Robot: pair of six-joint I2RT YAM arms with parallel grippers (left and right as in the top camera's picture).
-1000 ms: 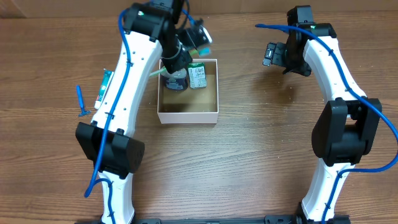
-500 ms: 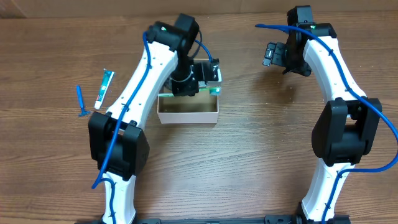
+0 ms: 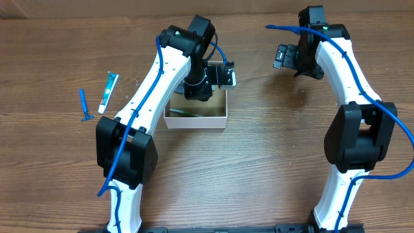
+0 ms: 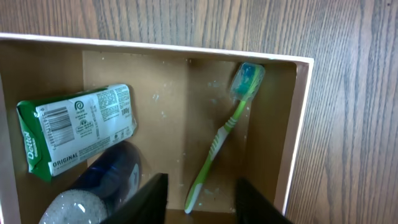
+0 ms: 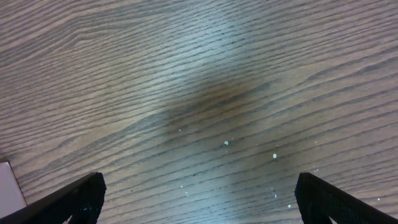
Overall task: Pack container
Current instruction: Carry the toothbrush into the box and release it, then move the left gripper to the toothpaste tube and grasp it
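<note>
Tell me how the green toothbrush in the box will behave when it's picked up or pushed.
The toothbrush looks slim and rigid, so it likely lifts stiffly and feels light. Its narrow, smooth handle may pivot or slip if pinched off-centre. Lying flat on the container floor, it may slide when pushed rather than roll.

This looks like a robotics lab bench, not a home. A white jointed left arm (image 3: 145, 97) and right arm (image 3: 352, 71) rise from the near edge of a bare wood-grain counter (image 3: 259, 162), with loose blue cables (image 3: 284, 28) running along them. A pale strip (image 3: 39, 6) shows beyond the far left corner. The only goods are toiletries. A toothpaste tube (image 3: 108, 92) lies near the left edge, and a toothbrush (image 4: 217, 146) and soap pack (image 4: 74, 134) lie in the container (image 3: 194, 120).
</note>
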